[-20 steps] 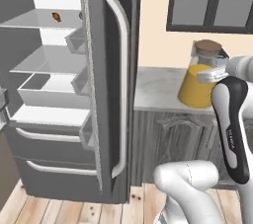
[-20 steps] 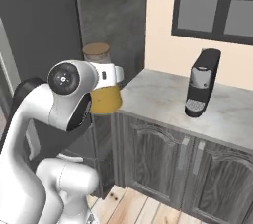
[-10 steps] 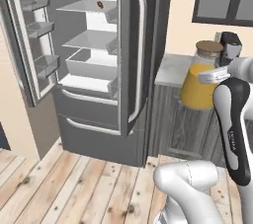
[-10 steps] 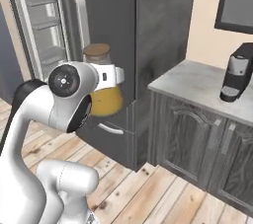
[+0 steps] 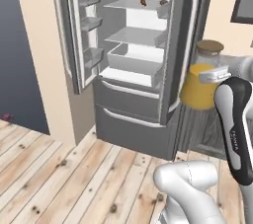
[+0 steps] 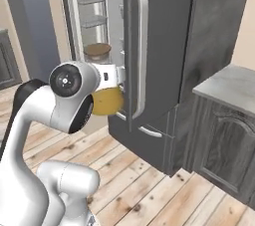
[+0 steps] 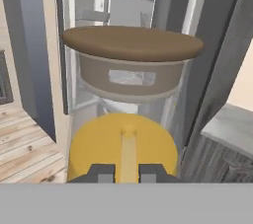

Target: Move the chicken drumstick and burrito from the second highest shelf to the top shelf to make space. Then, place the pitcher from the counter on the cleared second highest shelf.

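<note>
**Left base view: food up top, pitcher on its way**

Ahead of the end effector (image 7: 127,172), chicken drumstick (image 5: 143,3) and burrito (image 5: 163,2) sit on the top shelf (image 5: 129,4). Pitcher (image 5: 200,81) is clenched by its handle, off the worktop (image 6: 226,83). Left: shelving it below.

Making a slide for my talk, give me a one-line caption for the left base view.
Robot gripper carries the pitcher of orange liquid toward the open fridge, with two small food items already on the top shelf.
</note>
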